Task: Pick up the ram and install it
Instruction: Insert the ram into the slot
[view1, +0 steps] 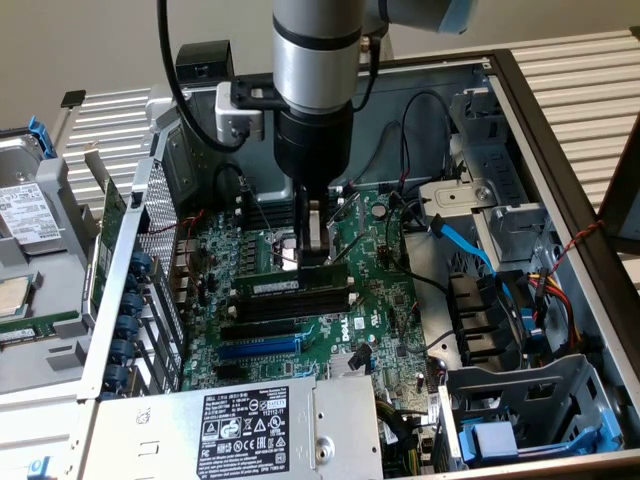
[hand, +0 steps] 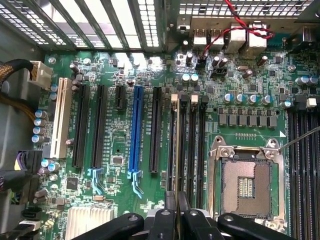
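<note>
install step in hand; pick-up done, judging by the grip. tool (view1: 315, 252) closed on the ram (view1: 285, 287), pinching its top edge off-centre, toward the exterior view's right end. held upright on its long edge, parallel to the black memory slots (hand: 192, 150), between the socket (hand: 245, 185) and the blue slot (hand: 134, 130). going by the wrist view, lined up with the memory slot farthest from the socket, though hard to say for sure. seated, merely resting in the slot's mouth, or not yet in it: impossible to tell from here.

likely called for at this stage: keeping the stick square to the board (hand: 112, 135), with no lean toward the neighbouring slots; notch matched to the slot's key; end latches (hand: 194, 99) open enough to take it; then a straight, even press downward, not a shove from one side. worth minding: with a grip this far off-centre, a real risk of one end sinking ahead of the other and the stick jamming crooked.
</note>
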